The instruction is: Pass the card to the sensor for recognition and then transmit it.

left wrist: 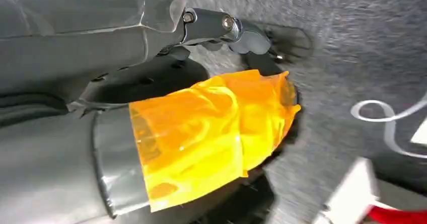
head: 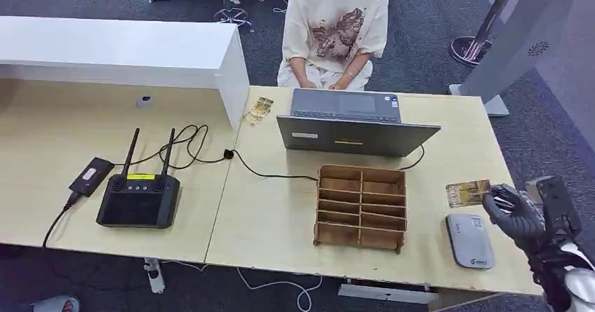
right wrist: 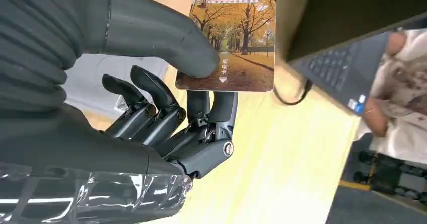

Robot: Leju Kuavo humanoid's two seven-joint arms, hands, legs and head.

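My right hand pinches a hotel key card printed with autumn trees, at the table's right end. In the right wrist view the thumb presses on the card and the dark fingers lie under it. The card juts out from the hand, just beyond the flat grey sensor that lies near the table's front edge. My left hand hangs over grey carpet, its thumb wrapped in orange tape, holding nothing.
A wooden compartment rack stands left of the sensor, with an open laptop behind it and a person seated at it. A black remote controller, cables and a white counter occupy the left. Another card lies near the counter.
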